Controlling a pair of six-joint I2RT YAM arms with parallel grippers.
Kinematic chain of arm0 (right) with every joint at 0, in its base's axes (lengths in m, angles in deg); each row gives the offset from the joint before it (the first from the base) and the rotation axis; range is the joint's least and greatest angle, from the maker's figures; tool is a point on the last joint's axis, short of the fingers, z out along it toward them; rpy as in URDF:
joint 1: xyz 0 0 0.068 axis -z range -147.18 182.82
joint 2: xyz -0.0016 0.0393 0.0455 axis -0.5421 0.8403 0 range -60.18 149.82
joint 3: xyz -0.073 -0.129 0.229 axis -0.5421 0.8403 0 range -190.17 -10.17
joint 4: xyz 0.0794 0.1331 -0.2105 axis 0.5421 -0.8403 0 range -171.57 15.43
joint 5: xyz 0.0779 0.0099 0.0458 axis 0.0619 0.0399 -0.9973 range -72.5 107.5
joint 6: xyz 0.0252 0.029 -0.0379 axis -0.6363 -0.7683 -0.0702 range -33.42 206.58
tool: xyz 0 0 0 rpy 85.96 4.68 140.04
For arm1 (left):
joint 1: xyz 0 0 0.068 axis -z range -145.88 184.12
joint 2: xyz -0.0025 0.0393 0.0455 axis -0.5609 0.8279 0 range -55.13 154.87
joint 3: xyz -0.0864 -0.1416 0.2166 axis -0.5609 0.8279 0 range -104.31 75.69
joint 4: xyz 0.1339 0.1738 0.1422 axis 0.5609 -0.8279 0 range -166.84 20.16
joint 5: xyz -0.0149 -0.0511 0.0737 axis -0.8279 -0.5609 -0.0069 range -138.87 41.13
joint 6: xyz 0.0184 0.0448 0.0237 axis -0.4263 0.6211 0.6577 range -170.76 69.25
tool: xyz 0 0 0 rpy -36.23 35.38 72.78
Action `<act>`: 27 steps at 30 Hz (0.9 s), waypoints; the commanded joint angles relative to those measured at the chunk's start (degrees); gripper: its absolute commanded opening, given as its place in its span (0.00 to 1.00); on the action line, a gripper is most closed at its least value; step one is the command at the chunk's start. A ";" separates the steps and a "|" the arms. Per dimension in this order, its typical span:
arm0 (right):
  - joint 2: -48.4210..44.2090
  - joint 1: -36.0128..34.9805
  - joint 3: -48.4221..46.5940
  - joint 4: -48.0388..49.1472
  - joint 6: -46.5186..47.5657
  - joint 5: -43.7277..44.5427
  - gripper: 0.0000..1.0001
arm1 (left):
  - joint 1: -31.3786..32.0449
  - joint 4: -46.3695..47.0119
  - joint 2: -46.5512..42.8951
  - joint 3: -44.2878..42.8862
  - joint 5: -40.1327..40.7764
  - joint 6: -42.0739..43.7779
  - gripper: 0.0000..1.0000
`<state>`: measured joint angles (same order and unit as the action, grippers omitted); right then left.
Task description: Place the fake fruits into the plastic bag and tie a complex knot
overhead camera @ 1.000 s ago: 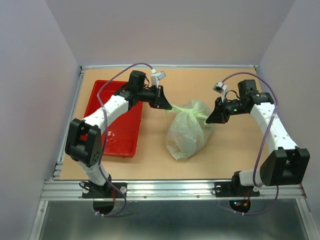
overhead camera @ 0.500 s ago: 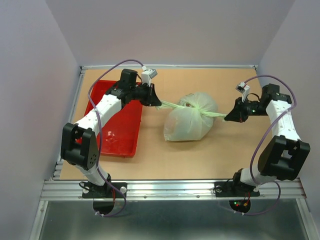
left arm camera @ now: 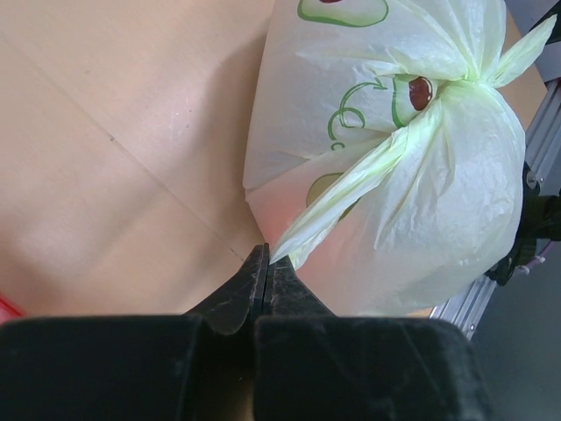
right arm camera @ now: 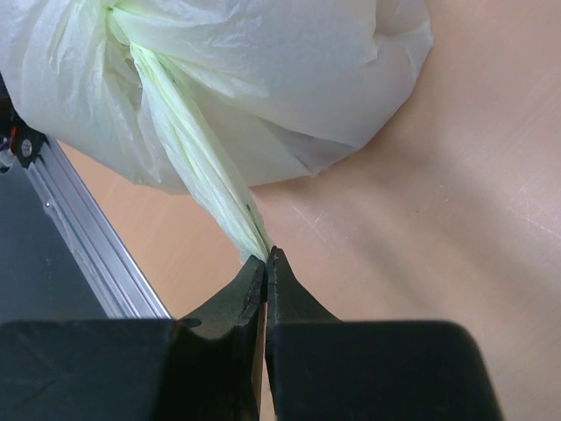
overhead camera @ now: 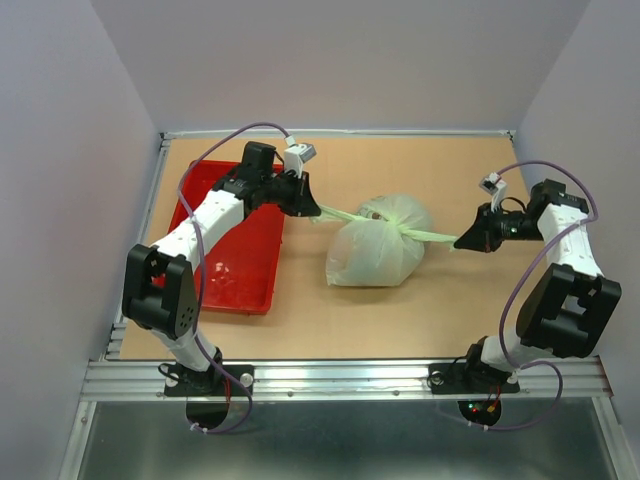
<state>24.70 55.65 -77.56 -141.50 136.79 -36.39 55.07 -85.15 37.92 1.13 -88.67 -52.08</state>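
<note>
1. Spread way wider than a second ago: right gripper [overhead camera: 463, 243] now out at 3 o'clock of the plastic bag [overhead camera: 372, 258], left gripper [overhead camera: 316, 209] back at 10 o'clock by the corner of the red tray [overhead camera: 240, 275]. Turned the bag a little in the process too, still mid-table [overhead camera: 300, 320].
2. Clamped shut on the left strip [overhead camera: 345, 213] with the left gripper, tips pressed together with only thin film between them. Pinching just the very end, going by the wrist view.
3. Same deal on the other side: closed tight on the tip of the right strip [overhead camera: 435, 235], pulled into a taut twisted cord.
4. Holding both ends in opposite directions for a reason, I'd guess: cinching the knot [overhead camera: 392, 218], sitting at 12 o'clock on the bag between the two pulls.
5. Can't really make out the fake fruits [left arm camera: 289, 215], just a pinkish blur through the plastic. So, inside the bag, loading step looks done.
6. Probably well into the tying stage. Can't tell how many wraps are in that knot though.
7. Worth watching: thin film, small bite on each end, so could slip out or tear under more pull.
</note>
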 commanded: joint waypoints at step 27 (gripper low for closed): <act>6.70 -2.88 -12.14 6.12 -15.22 8.37 0.74 | -4.87 -2.78 1.96 -7.61 11.93 8.70 0.98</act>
<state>33.23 52.68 -82.65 -137.00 125.14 -28.21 50.21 -86.35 42.60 -1.41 -77.52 -45.45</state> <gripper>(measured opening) 0.701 0.878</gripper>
